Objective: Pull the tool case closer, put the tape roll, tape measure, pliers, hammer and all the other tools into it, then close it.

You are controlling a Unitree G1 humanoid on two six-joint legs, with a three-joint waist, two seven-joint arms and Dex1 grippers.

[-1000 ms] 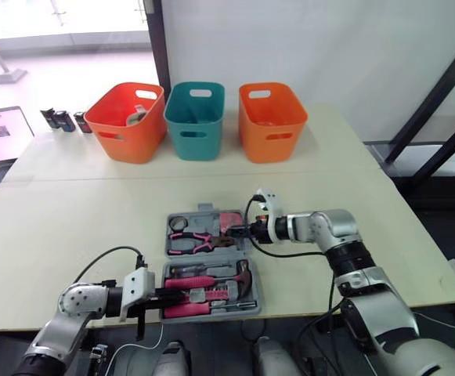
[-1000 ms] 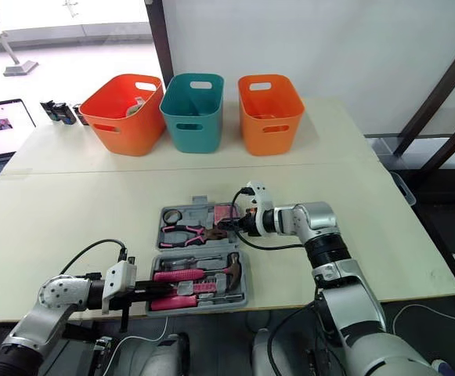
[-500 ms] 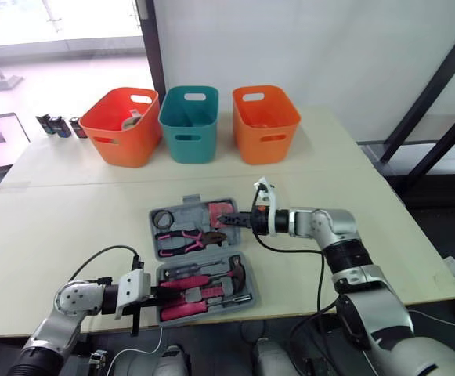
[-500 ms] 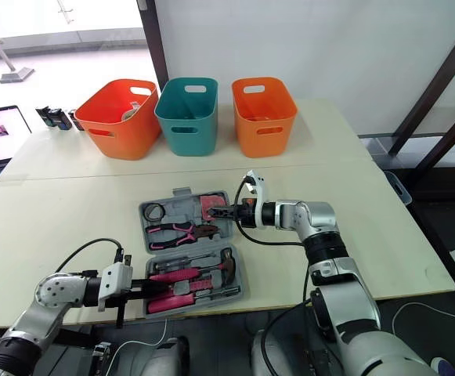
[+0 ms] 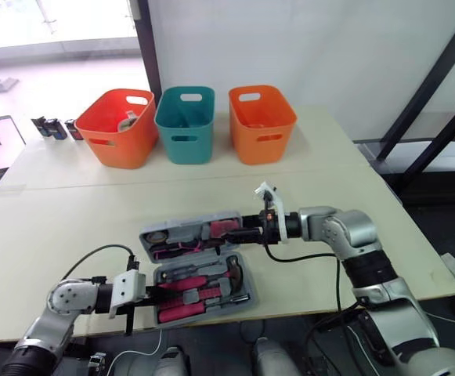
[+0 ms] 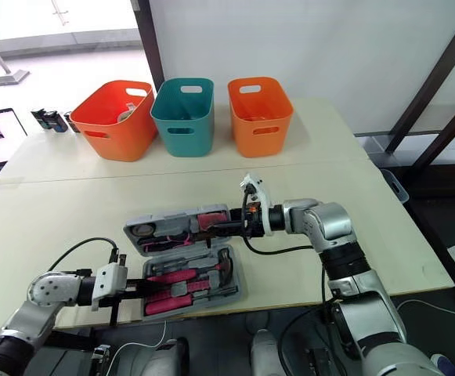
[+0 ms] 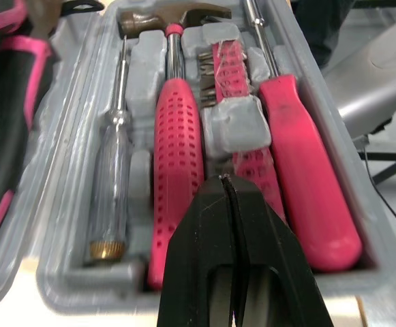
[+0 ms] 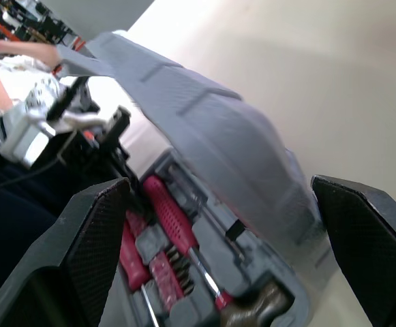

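Right hand point(image 5: 236, 233) wide against the half-raised lid point(image 8: 211, 143) — closing step, seemingly; left hand point(image 7: 226, 187) pinched closed at tool case point(image 7: 88, 283). Next: fold lid flat — gently.

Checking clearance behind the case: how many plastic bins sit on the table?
3, in a row at the far side: red-orange bin on the left, teal bin in the middle, orange bin on the right.
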